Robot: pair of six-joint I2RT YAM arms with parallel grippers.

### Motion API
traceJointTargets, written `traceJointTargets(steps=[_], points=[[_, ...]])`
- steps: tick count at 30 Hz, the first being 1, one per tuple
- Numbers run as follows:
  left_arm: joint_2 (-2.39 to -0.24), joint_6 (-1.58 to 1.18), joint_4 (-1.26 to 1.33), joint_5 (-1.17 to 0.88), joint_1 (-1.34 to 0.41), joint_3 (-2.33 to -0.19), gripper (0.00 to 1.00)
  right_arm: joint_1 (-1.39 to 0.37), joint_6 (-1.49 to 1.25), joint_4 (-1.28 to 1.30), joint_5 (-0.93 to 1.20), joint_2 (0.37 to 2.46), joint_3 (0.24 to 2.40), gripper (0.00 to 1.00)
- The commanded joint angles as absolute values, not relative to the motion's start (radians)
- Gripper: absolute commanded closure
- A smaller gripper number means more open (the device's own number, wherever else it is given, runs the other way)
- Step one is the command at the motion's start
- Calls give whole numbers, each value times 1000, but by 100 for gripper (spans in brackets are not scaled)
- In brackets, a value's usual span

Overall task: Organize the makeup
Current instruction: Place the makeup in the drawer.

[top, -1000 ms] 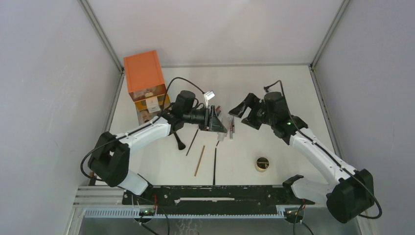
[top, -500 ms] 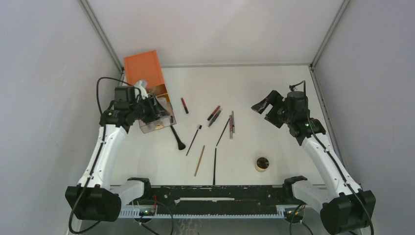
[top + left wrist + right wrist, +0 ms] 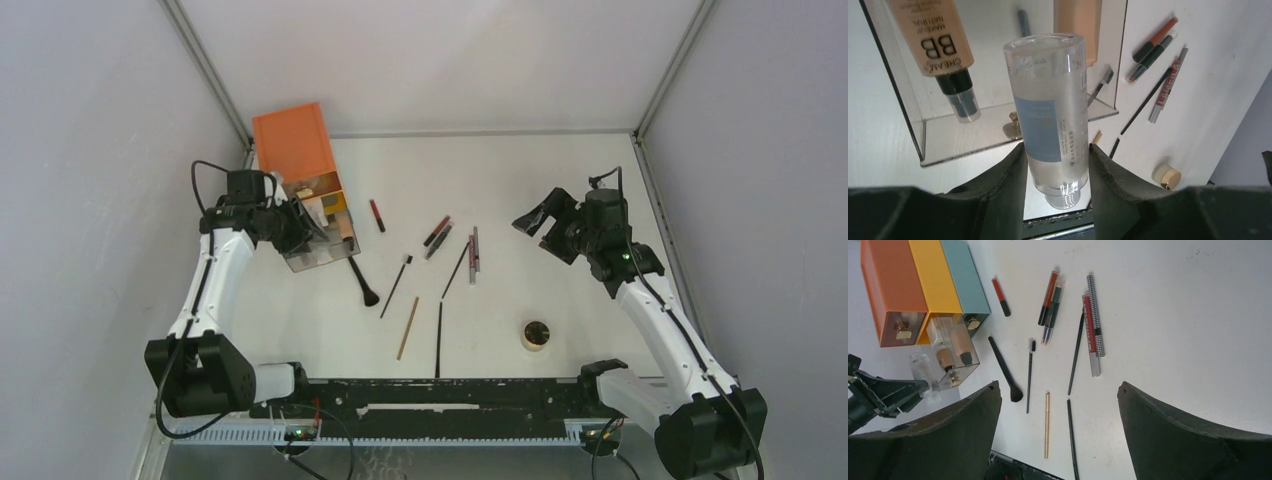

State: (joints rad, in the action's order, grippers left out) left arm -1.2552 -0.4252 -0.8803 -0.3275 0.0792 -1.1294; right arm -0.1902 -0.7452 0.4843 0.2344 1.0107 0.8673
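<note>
My left gripper is shut on a clear bottle with a pale blue label. It holds the bottle over the open clear drawer, which has a BB cream tube in it. In the top view the left gripper is at the drawer. Loose makeup lies mid-table: a black brush, a mascara wand, a red pencil, several pens, a wooden pencil, a black pencil and a round tan jar. My right gripper is open and empty, above the table to their right.
The orange drawer box stands at the back left against the wall. In the right wrist view it shows orange, yellow and teal sections. Grey walls enclose the table on three sides. The arm base rail runs along the near edge.
My left gripper has swung from the middle of the table left to the open drawer, with the bottle in it. My right gripper has drawn back to the right.
</note>
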Motion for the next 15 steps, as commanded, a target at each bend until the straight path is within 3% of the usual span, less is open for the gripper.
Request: traceJointTargets(steps=[1, 15], points=[[-1311, -407, -844, -410, 120, -1222, 100, -187, -733, 469, 230, 982, 859, 7], [-1407, -433, -875, -561, 159, -1266, 100, -187, -743, 471, 223, 965, 838, 7]])
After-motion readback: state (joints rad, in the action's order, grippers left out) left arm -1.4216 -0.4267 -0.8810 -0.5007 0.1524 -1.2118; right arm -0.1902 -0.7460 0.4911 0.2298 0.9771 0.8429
